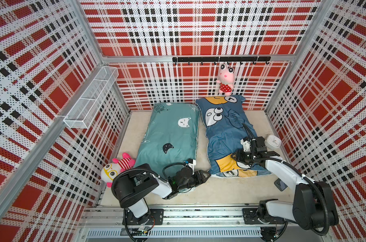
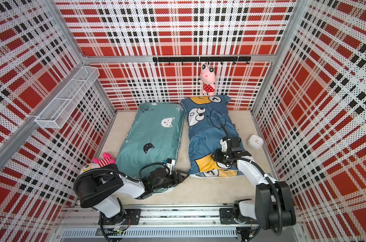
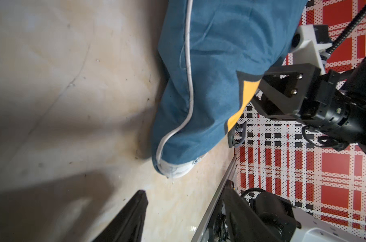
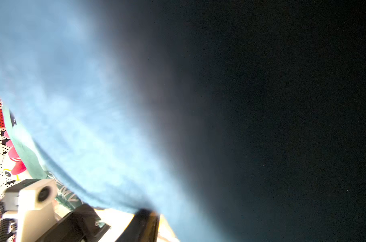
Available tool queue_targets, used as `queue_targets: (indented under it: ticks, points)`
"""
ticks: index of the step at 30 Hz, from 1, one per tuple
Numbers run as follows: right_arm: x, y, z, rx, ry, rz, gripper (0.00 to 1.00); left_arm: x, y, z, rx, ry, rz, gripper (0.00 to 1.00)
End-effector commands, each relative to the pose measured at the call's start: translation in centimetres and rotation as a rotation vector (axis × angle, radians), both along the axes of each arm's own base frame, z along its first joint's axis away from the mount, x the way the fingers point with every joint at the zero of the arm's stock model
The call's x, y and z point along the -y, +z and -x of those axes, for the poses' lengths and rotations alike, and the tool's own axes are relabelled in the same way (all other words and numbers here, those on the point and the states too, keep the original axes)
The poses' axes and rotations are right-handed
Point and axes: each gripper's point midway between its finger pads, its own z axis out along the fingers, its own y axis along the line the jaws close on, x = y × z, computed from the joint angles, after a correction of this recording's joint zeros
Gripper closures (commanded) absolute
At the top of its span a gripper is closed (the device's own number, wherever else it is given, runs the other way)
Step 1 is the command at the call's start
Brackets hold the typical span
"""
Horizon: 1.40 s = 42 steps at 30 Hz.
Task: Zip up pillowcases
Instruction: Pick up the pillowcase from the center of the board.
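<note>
At the left we see the teal pillowcase (image 1: 169, 136) lying flat, our left gripper (image 1: 206, 175) at its near corner, pointing at the gap before the blue pillowcase (image 1: 226, 134). Its fingers stand apart, holding nothing, as the left wrist view shows. Further right, our right gripper (image 1: 238, 157) presses down on the blue cover's near end; we cannot tell whether its fingers hold cloth. If they only pinch loose fabric, the open edge may bunch and the zip could snag.

Pillowcases (image 1: 169, 134) side by side (plush (image 1: 117, 167) left).
</note>
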Motion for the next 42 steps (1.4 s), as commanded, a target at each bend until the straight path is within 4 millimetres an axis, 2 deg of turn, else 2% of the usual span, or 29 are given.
queue_targets:
  ticks: [1, 5, 7, 12, 13, 15, 23, 29, 39, 42]
  points:
    - [1.0, 1.0, -2.2, 0.085, -0.032, 0.028, 0.58, 2.2, 1.8, 0.2, -0.004, -0.021, 0.117, 0.37]
    - [1.1, 1.0, -2.0, 0.087, -0.033, 0.026, 0.58, 2.9, 1.2, 0.2, -0.031, -0.015, 0.151, 0.43]
    - [1.1, 1.0, -1.9, 0.088, -0.031, 0.023, 0.58, 3.1, 0.8, 0.2, -0.042, -0.002, 0.149, 0.52]
    - [1.0, 1.2, -1.6, 0.093, -0.024, 0.019, 0.58, 2.7, 0.7, -0.7, -0.038, 0.047, 0.148, 0.64]
    - [1.0, 1.2, -1.5, 0.092, -0.02, 0.016, 0.58, 2.6, 0.7, -0.9, -0.039, 0.051, 0.147, 0.63]
    - [0.9, 1.3, -1.3, 0.093, -0.015, 0.012, 0.58, 2.7, 0.6, -1.2, -0.039, 0.057, 0.147, 0.49]
    - [1.0, 1.6, -1.0, 0.1, -0.01, 0.014, 0.58, 2.3, -0.5, -2.1, -0.055, 0.11, 0.136, 0.36]
    - [1.3, 2.0, -1.2, 0.105, -0.011, 0.021, 0.58, 1.7, -1.0, -1.8, -0.076, 0.14, 0.126, 0.26]
    - [0.4, 2.3, -0.2, 0.104, 0.028, -0.033, 0.57, 2.5, -1.2, -2.8, -0.078, 0.156, 0.149, 0.52]
    - [-0.4, 3.3, 0.7, 0.115, 0.067, -0.077, 0.52, 2.8, -1.1, -2.8, -0.075, 0.146, 0.16, 0.64]
